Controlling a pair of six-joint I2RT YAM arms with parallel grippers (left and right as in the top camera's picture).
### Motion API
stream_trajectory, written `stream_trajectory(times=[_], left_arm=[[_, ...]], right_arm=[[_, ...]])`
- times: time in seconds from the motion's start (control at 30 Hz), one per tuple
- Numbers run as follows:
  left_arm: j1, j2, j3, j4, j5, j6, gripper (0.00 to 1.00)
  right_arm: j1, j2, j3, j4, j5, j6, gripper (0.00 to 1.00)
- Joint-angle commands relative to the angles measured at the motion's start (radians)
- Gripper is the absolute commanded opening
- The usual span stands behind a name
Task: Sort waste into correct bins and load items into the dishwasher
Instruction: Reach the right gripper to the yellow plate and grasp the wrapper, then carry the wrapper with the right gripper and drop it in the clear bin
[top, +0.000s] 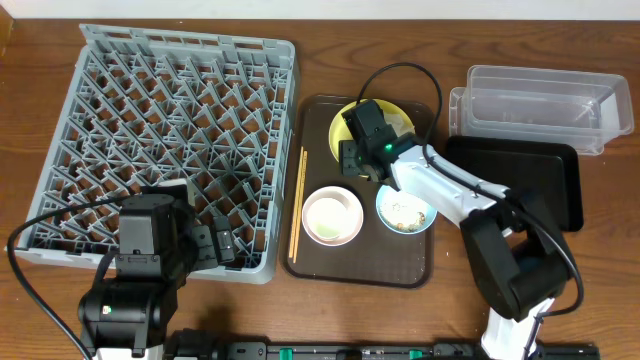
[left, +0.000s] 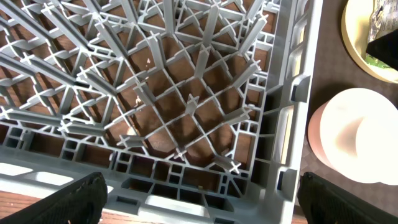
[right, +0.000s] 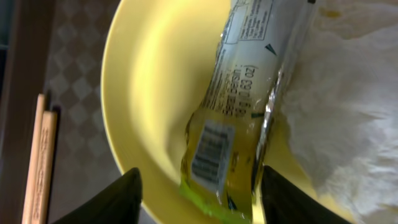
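The snack wrapper lies on the yellow plate, next to the white napkin. We see our right fingers spread apart, one on each side of the wrapper's bottom end, not squeezing it. The plate sits on the brown tray with the chopsticks, the white bowl and the blue bowl, which has crumbs in it. Our left fingers are spread wide too, holding nothing, over a corner of the grey dish rack. The clear tub and black tray sit on the surface at the right.
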Motion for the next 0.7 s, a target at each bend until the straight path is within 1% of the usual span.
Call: stream_trajectory(times=[0.0, 0.07, 0.13, 0.2, 0.3, 0.43, 0.53, 0.67], left_arm=[[-0.004, 0.001, 0.020, -0.002, -0.002, -0.005, 0.98], [-0.004, 0.001, 0.020, -0.002, -0.002, -0.005, 0.98], [-0.004, 0.001, 0.020, -0.002, -0.002, -0.005, 0.98], [-0.004, 0.001, 0.020, -0.002, -0.002, -0.005, 0.98], [-0.004, 0.001, 0.020, -0.002, -0.002, -0.005, 0.98], [-0.004, 0.001, 0.020, -0.002, -0.002, -0.005, 0.98], [-0.004, 0.001, 0.020, -0.002, -0.002, -0.005, 0.98], [-0.004, 0.001, 0.020, -0.002, -0.002, -0.005, 0.98]], right_arm=[[0.005, 0.039, 0.015, 0.020, 0.025, 0.057, 0.52], [0.005, 0.049, 0.015, 0.021, 0.025, 0.061, 0.47], [0.005, 0.053, 0.015, 0.018, 0.025, 0.061, 0.34], [0.005, 0.050, 0.015, 0.021, 0.025, 0.061, 0.24], [0.004, 0.037, 0.016, 0.020, 0.025, 0.061, 0.02], [-0.008, -0.024, 0.017, 0.019, 0.025, 0.056, 0.01], [-0.033, -0.109, 0.017, 0.015, 0.030, 0.048, 0.01], [-0.097, -0.238, 0.017, 0.002, 0.086, 0.048, 0.01]])
